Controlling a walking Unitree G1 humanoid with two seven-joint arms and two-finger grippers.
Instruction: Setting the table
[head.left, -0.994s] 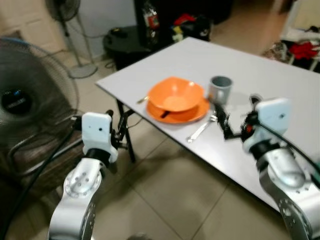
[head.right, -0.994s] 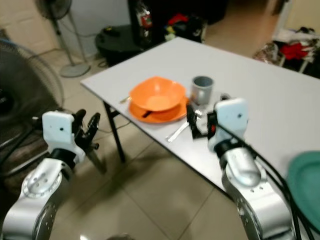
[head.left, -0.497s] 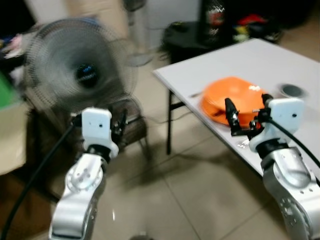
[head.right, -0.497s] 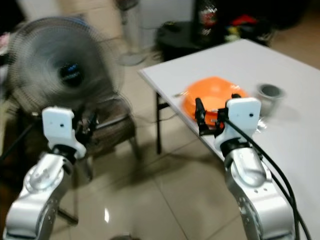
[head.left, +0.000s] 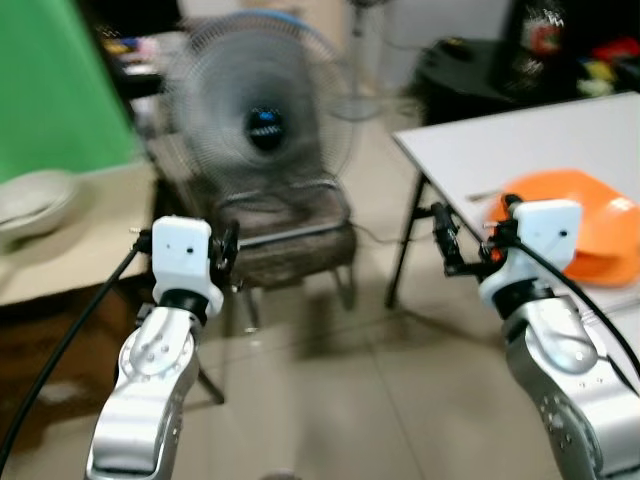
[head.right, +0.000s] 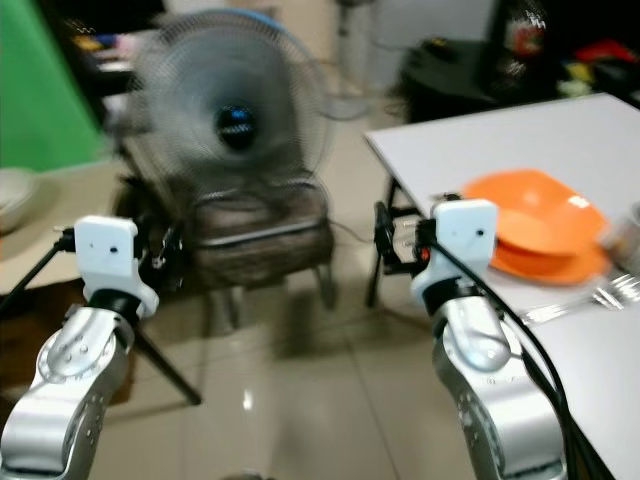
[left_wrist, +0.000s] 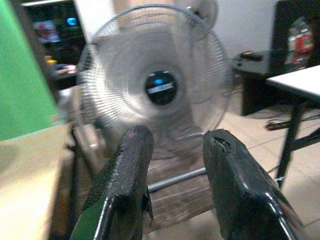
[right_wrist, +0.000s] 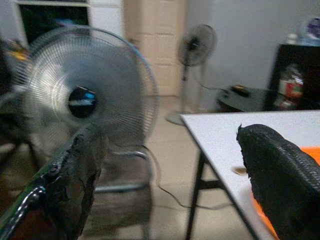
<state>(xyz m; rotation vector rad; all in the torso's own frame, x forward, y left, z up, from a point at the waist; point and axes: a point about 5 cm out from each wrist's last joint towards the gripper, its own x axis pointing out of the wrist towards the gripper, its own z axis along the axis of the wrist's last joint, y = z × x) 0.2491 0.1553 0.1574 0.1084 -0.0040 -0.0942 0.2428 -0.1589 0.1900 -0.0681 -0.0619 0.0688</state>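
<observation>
An orange bowl (head.right: 535, 205) sits on an orange plate (head.right: 548, 262) near the corner of the white table (head.left: 510, 145) at the right. A fork (head.right: 598, 296) lies beside the plate, and a grey cup (head.right: 630, 225) is cut off by the right edge. My right gripper (head.left: 444, 240) is held up in front of the table's corner, open and empty, its fingers (right_wrist: 80, 165) wide apart. My left gripper (left_wrist: 177, 140) is raised at the left, open and empty, pointing toward the fan.
A large standing fan (head.left: 265, 118) is straight ahead in front of a worn chair's back. A green panel (head.left: 60, 90) and a pale counter with a bowl (head.left: 35, 195) are at the left. Dark furniture with a bottle (head.right: 525, 40) lies beyond the table. The tiled floor (head.left: 340, 400) stretches below.
The whole view has swung to the left: the table and orange dishes slid to the right edge and the fan came to the middle. Both grippers stay raised and open.
</observation>
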